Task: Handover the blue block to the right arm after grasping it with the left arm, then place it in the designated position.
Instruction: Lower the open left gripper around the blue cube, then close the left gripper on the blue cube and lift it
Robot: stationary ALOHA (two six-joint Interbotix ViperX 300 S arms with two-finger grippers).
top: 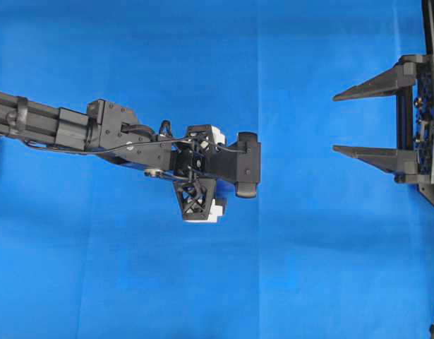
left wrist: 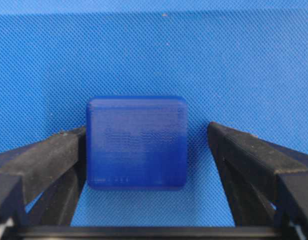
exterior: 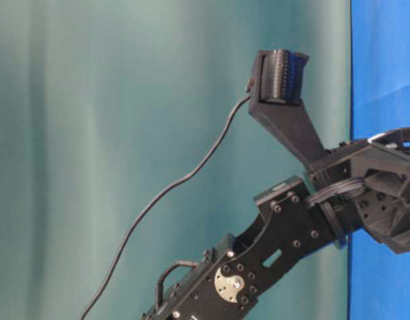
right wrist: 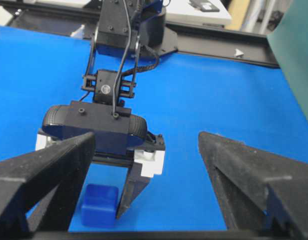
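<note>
The blue block point(left wrist: 136, 142) lies on the blue cloth between my left gripper's point(left wrist: 146, 150) fingers. The left finger point(left wrist: 48, 160) touches its side; the right finger point(left wrist: 244, 155) stands off with a gap. The jaws are open around it. In the overhead view the left gripper point(top: 202, 173) points down at a slant and hides the block. The right wrist view shows the block point(right wrist: 97, 204) beside one left-arm finger point(right wrist: 133, 185). My right gripper point(top: 336, 123) is open and empty at the right edge, facing the left arm; it also shows in its own wrist view point(right wrist: 146, 136).
Blue cloth point(top: 97, 268) covers the table. A black frame rail point(right wrist: 219, 45) runs along the far edge behind the left arm's base. A teal backdrop point(exterior: 91, 133) and a loose cable point(exterior: 178, 180) show in the table-level view.
</note>
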